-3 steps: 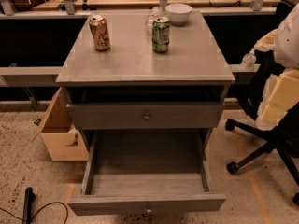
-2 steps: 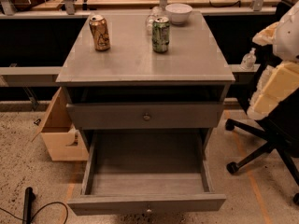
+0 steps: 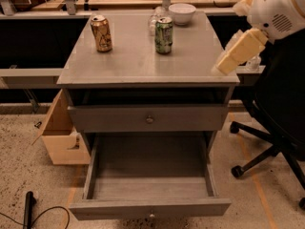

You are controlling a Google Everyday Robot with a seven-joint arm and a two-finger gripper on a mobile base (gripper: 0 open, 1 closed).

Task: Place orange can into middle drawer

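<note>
The orange can (image 3: 101, 33) stands upright at the back left of the grey cabinet top (image 3: 128, 63). The middle drawer (image 3: 149, 207) is pulled out wide at the bottom of the cabinet, and its inside is bare. My gripper (image 3: 224, 66), cream-coloured under the white arm (image 3: 281, 6), hangs over the right edge of the cabinet top. It is far to the right of the orange can and holds nothing that I can see.
A green-and-white can (image 3: 164, 35) stands mid-back on the top, with a white bowl (image 3: 182, 12) behind it. The upper drawer (image 3: 147, 119) is shut. A cardboard box (image 3: 62, 137) sits left of the cabinet and a black office chair (image 3: 274, 128) right of it. A cable (image 3: 28, 209) lies on the floor.
My arm and gripper have moved up and to the left, from beside the cabinet to over its right edge. The cans and the drawers have not moved.
</note>
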